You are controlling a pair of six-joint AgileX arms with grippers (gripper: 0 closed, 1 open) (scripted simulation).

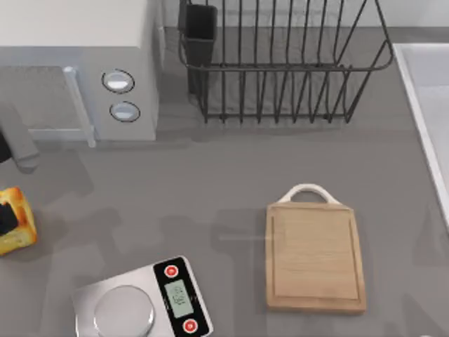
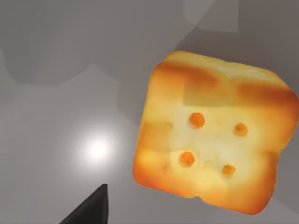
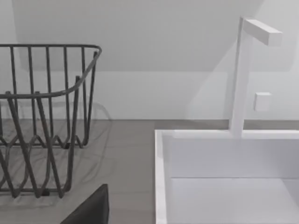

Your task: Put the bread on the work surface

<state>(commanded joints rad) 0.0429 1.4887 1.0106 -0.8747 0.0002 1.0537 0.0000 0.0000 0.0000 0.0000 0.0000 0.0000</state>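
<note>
At the far left edge of the table, well left of the digital scale (image 1: 144,300), the left gripper (image 1: 7,219) appears as a dark shape against the bread (image 1: 17,226); whether its fingers grip the chunk or merely flank it cannot be told. One dark fingertip (image 2: 88,209) shows in the left wrist view, apart from the toasted golden block (image 2: 212,133), which looks squarish with no clear long axis and rests on the grey countertop (image 2: 56,70). The wooden cutting board (image 1: 316,256) lies well to the right of the scale, its white loop handle (image 1: 309,192) pointing toward the wire dish rack (image 1: 280,63), so the bread must travel rightward across the table; the left arm is clearly the nearer. The right gripper, one fingertip (image 3: 91,207) visible, looks toward the white sink (image 3: 224,177) and faucet (image 3: 245,70); its fingers' spread cannot be told. A microwave (image 1: 77,63) stands behind the scale.
</note>
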